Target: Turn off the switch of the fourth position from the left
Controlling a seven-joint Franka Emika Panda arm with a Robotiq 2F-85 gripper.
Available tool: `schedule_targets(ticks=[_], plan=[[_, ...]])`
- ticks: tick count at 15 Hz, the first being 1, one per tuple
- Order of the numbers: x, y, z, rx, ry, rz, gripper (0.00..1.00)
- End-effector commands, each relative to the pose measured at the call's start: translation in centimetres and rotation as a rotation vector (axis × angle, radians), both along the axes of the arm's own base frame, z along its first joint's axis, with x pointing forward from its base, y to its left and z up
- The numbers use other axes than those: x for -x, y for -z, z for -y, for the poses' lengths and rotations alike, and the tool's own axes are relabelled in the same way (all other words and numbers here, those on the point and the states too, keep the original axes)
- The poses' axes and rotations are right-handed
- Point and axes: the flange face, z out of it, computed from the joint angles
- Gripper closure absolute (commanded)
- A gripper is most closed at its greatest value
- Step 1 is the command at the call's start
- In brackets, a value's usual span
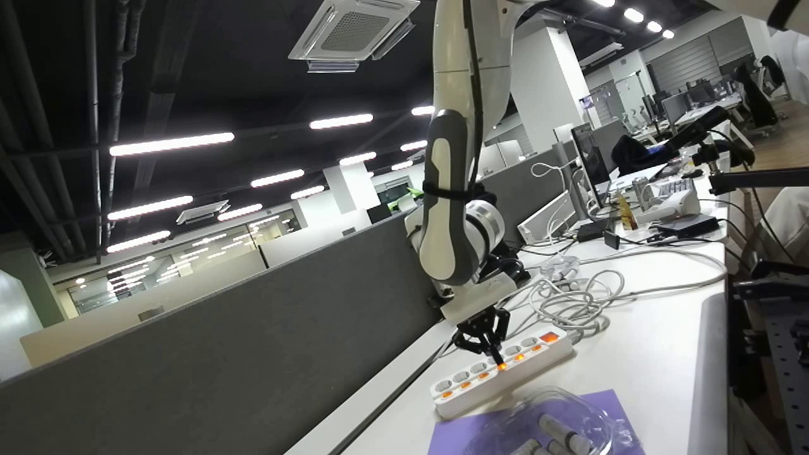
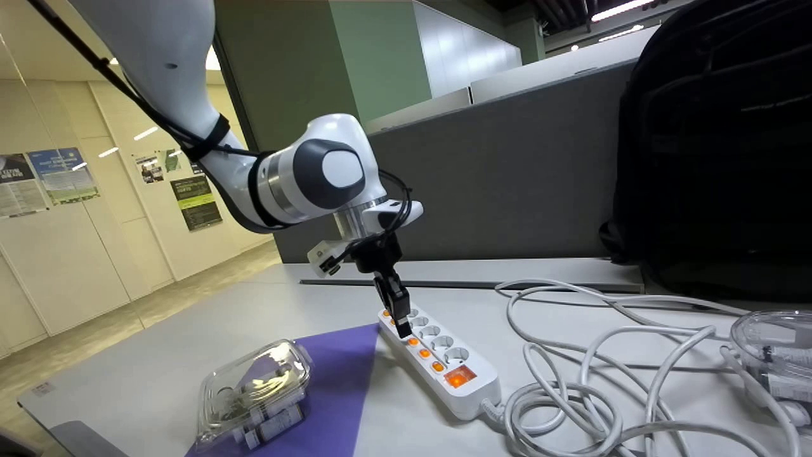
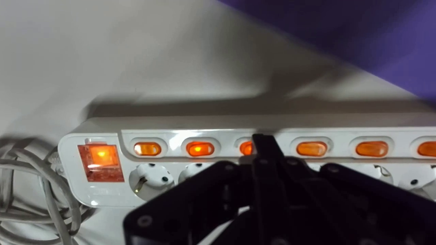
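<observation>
A white power strip (image 1: 513,374) lies on the desk, also in an exterior view (image 2: 421,367) and the wrist view (image 3: 226,136). It has a row of orange oval switches beside round sockets, and a larger lit main switch (image 3: 101,162) at its cable end. My gripper (image 1: 498,361) is shut and empty, pointing down at the strip. In the wrist view, its tip (image 3: 264,137) covers the right part of a glowing switch (image 3: 245,148), fourth from the left in an exterior view (image 1: 502,366). I cannot tell whether the tip touches it. The neighbouring switch (image 3: 200,148) glows too.
A purple sheet (image 2: 342,393) lies beside the strip, with a clear plastic box (image 2: 254,387) of tubes on it. Coiled grey cable (image 2: 571,406) lies at the strip's main-switch end. A grey partition (image 1: 253,354) stands behind the desk. A black backpack (image 2: 717,158) stands against it.
</observation>
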Motion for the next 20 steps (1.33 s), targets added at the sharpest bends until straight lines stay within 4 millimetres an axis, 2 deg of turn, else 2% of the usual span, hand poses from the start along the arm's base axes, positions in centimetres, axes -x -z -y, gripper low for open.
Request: schedule_targets(ticks=[1, 12, 20], plan=[[-1.0, 0.5, 0.4, -0.011, 0.070, 0.000, 1.00], [-1.4, 1.9, 1.5, -0.045, 0.157, -0.037, 1.00], [-0.2, 4.5, 3.7, -0.153, 0.291, -0.116, 1.00]])
